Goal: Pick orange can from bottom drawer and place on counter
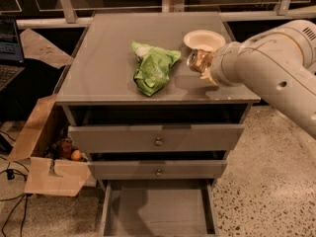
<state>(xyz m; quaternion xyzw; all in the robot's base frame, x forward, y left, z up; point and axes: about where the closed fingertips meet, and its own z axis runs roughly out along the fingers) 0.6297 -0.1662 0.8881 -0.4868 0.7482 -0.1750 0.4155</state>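
The orange can [197, 60] is tilted on its side in the air, its silver top facing left, just above the right part of the counter [108, 58]. My gripper [203, 64] is shut on the can, coming in from the right on the big white arm, whose bulk hides most of the fingers. Below the cabinet front, the bottom drawer [158, 211] is pulled out and its flat grey inside is bare.
A crumpled green bag [152, 68] lies mid-counter, left of the can. A white bowl [204, 40] sits at the back right, just behind the gripper. Two upper drawers [158, 141] with round knobs are slightly ajar. A cardboard box [49, 157] stands on the floor at left.
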